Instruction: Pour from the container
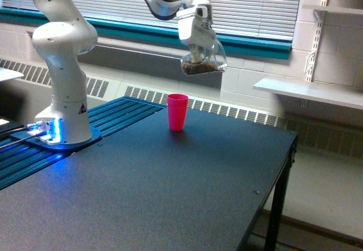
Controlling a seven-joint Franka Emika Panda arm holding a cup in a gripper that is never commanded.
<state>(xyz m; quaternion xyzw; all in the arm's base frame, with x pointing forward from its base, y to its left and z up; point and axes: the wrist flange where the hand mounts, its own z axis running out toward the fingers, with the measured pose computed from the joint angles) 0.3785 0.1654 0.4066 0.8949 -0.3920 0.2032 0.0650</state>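
Observation:
A clear see-through container [205, 62] with brown bits in its bottom hangs in the air, tilted, its rim toward the exterior view's right. My gripper [197, 51] is shut on it from the side. The container is above and a little to the right of an opaque pink cup [177, 112], which stands upright on the black table [170, 188] near its far edge. A clear gap of air separates the two cups.
The arm's white base [62, 112] stands on blue slats at the exterior view's left. A radiator grille runs behind the table under the window. A white shelf [309, 92] juts out at the right. The table's right edge drops to the floor.

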